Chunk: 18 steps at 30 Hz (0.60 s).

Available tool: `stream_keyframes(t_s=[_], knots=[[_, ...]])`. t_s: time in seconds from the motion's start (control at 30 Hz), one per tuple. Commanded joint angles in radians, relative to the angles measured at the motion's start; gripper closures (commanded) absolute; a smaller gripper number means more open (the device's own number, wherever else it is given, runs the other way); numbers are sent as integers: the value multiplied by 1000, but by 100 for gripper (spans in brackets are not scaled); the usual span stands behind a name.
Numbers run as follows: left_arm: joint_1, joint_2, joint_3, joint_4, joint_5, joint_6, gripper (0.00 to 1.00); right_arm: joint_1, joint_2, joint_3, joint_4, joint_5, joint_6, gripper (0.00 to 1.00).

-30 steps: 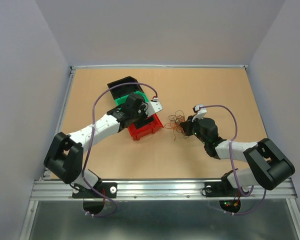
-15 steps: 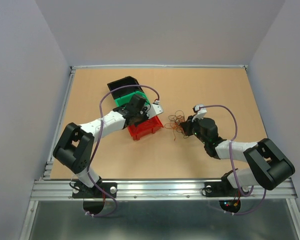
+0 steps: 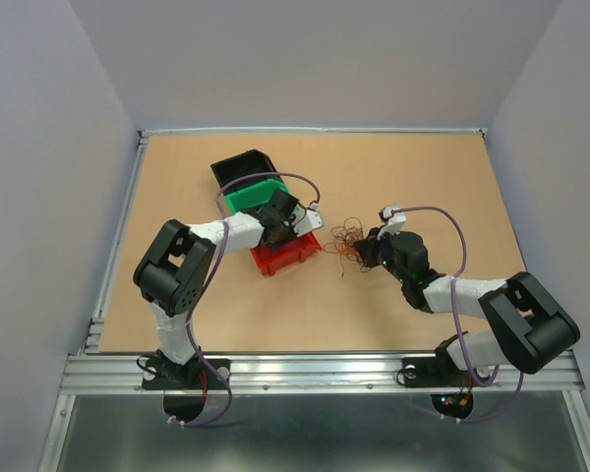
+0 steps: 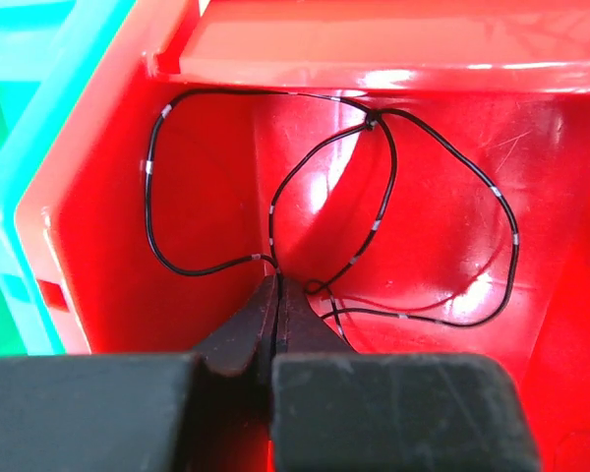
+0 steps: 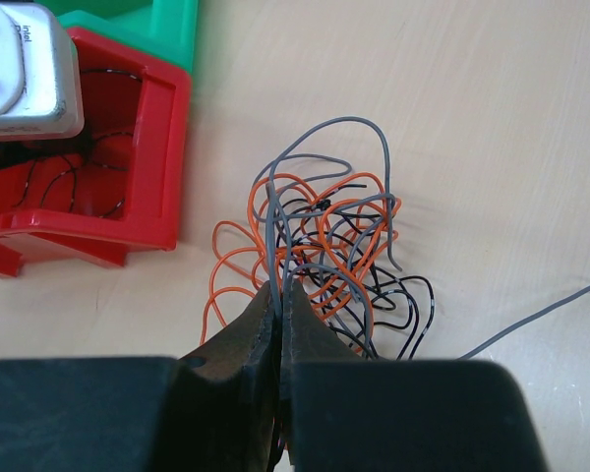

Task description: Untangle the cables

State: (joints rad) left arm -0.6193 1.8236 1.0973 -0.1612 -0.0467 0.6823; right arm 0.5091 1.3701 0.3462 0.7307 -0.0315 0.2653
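Lettering "intel" on camera (image 5: 25, 69); left tool (image 4: 275, 295) together in red bin (image 4: 423, 44); right tool (image 5: 278, 295) clamped on cables (image 5: 324, 251).

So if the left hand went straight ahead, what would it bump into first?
Probably the thin black wire looped just past its tip, then the wall of the red plastic bin; depth is hard to judge.

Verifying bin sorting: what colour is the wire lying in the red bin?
The wire is black with small pale bands; left wrist view shows it best.
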Motion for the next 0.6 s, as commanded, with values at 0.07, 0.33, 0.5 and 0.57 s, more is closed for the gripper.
stream_keyframes(t_s=[0.07, 0.33, 0.5, 0.57], knots=[[26, -115, -40, -43, 34, -36, 79, -3, -11, 16, 35, -5, -1, 95], [53, -259, -65, -35, 77, -47, 55, -3, -22, 13, 36, -27, 0, 96], [66, -345, -89, -38, 120, -35, 50, -3, -16, 16, 41, -34, 3, 96], [70, -368, -91, -38, 130, -36, 48, -3, -14, 16, 44, -39, 5, 96]])
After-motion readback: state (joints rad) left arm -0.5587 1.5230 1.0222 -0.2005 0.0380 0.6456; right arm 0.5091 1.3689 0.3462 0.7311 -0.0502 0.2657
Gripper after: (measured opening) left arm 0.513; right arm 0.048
